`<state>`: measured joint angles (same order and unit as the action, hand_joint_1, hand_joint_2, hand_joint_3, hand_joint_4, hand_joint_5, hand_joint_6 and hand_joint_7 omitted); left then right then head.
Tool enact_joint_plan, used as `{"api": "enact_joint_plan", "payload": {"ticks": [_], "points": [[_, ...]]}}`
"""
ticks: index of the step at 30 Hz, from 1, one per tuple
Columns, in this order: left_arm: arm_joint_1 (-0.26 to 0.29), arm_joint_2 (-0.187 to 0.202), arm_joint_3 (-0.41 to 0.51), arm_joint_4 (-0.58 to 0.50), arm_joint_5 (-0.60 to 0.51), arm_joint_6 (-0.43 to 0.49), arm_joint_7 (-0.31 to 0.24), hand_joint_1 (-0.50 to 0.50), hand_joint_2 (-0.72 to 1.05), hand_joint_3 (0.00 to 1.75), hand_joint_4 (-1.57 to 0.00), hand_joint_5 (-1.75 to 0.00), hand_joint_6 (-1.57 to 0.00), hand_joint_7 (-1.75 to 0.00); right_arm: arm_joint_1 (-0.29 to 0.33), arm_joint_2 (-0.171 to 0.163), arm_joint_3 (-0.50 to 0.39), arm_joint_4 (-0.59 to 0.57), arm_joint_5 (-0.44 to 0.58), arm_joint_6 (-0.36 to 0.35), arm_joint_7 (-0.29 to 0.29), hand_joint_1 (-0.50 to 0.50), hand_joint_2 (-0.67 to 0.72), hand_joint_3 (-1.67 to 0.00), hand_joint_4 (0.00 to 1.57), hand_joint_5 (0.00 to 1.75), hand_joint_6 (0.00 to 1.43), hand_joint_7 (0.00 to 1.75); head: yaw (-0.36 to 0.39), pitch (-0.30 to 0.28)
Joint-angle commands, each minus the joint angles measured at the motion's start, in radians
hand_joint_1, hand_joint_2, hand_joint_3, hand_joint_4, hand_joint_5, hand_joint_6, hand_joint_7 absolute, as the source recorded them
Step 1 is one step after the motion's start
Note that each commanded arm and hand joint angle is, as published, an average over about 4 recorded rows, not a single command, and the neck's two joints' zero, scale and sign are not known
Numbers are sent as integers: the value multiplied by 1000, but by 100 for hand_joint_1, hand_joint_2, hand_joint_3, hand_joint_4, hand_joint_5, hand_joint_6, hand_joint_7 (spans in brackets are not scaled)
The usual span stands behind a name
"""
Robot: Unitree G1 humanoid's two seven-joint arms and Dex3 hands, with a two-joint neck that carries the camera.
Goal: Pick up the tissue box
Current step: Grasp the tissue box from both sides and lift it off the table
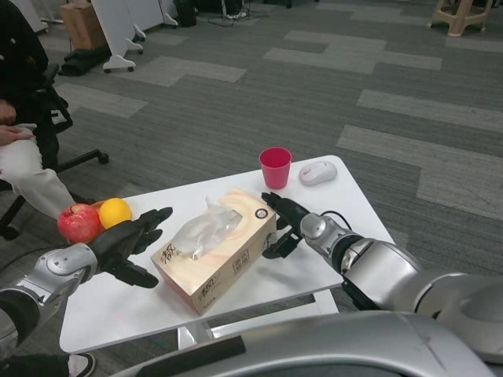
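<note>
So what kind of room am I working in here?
Likely an office or lab: grey carpet tiles, a person on a wheeled office chair, and a computer mouse on the white table.

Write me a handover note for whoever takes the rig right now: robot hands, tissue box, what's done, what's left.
Left robot hand: open, fingers spread at the tissue box's left end, contact not clear.
Right robot hand: open at the box's right end, close to it or touching it.
Tissue box: flat on the white table, between both hands, tissue sticking out on top.
Nearby: apple and orange behind the left hand; pink cup and white mouse at the far edge.
Done: hands bracket the box.
Left: squeeze both ends, lift.
</note>
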<state>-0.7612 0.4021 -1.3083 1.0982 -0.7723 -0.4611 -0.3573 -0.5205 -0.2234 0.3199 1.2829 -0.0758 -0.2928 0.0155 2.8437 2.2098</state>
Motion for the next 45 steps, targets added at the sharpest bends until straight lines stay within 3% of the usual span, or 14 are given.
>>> {"api": "enact_joint_plan", "payload": {"ticks": [1, 13, 26, 34, 38, 45], "points": [[-21, 13, -20, 6, 6, -1, -3, 50, 105, 9, -4, 0, 0, 0, -3, -1, -1, -8, -2, -9, 1, 17, -35, -63, 0, 126, 0, 0, 0, -1], [-41, 15, -63, 38, 6, -1, -1, 50, 105, 9, -4, 0, 0, 0, -3, -1, -1, -9, -2, -9, 1, 17, -35, -63, 0, 126, 0, 0, 1, 4], [-55, -37, -94, 157, 2, 0, 22, 50, 105, 9, -4, 0, 0, 0, -5, -1, 1, -11, -2, -9, 1, 17, -35, -63, 0, 126, 0, 0, 4, 5], [-58, -70, -109, 187, -2, 7, 41, 50, 105, 9, -7, 0, 0, 0, -7, 0, 1, -11, -2, -9, 1, 17, -35, -63, 0, 126, 0, 0, 8, 9], [-58, -81, -108, 197, -4, 13, 43, 50, 105, 9, -10, 0, 0, 0, -8, 3, 0, -11, -2, -9, 1, 17, -35, -71, 0, 126, 0, 0, 10, 11], [-58, -98, -110, 203, -6, 26, 54, 50, 105, 9, -11, 0, 0, 0, -8, 4, -1, -17, -2, -9, 1, 17, -35, -67, 0, 126, 0, 0, 13, 17]]}}
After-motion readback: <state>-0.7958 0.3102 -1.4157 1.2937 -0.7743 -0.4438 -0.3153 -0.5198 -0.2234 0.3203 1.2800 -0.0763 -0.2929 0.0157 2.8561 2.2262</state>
